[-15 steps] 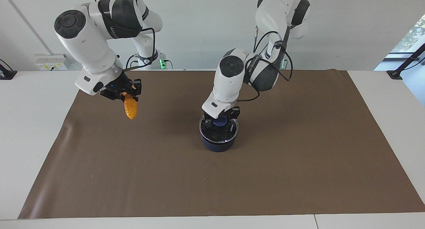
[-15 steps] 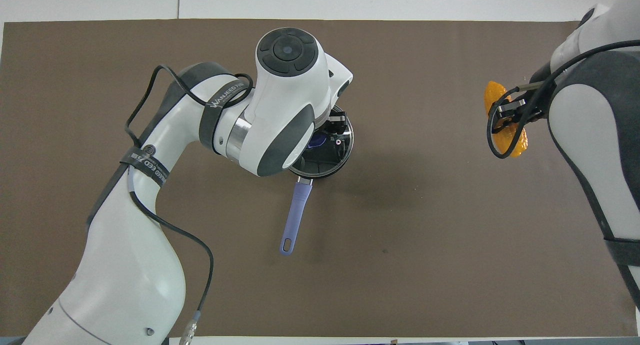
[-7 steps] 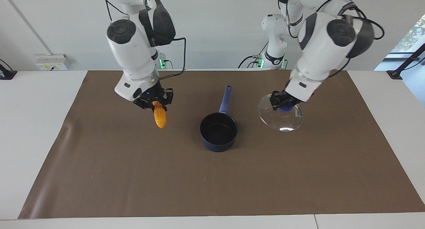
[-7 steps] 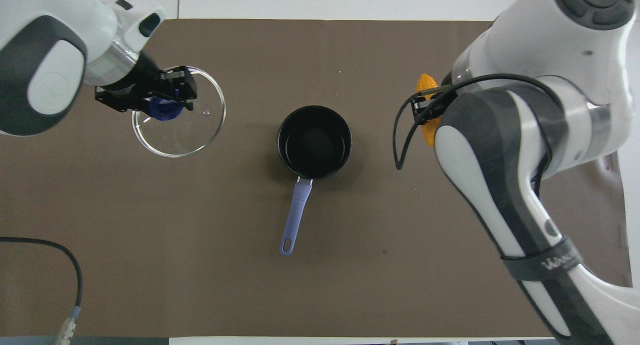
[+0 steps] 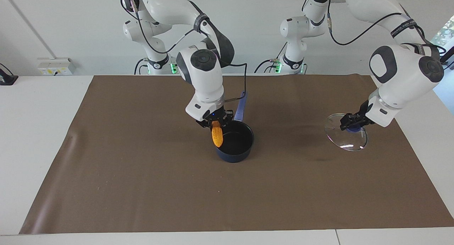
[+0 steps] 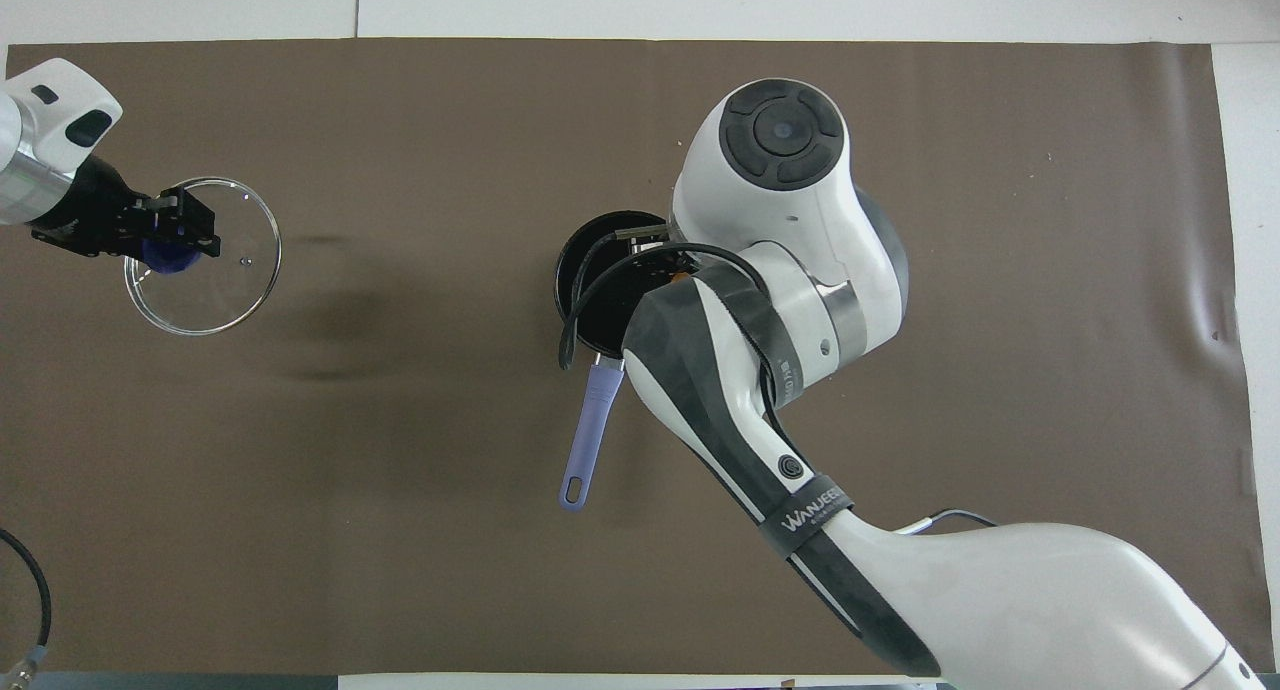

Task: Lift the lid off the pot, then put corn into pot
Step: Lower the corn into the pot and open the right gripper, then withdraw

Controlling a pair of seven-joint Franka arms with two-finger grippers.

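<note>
At frame centre the right gripper (image 5: 215, 123) clamped the corn (image 5: 217, 137), apparently just above the pot (image 5: 234, 141). At right, the left gripper (image 5: 351, 123) gripped the tilted lid (image 5: 347, 138).

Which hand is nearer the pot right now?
Right. The right hand is over the pot, holding the corn at its rim. The left hand holds the lid toward the left arm's end.

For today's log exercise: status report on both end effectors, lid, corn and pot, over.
Left end effector shut on lid, toward left arm's end. Right end effector holds corn over open pot. Nothing in the way.
</note>
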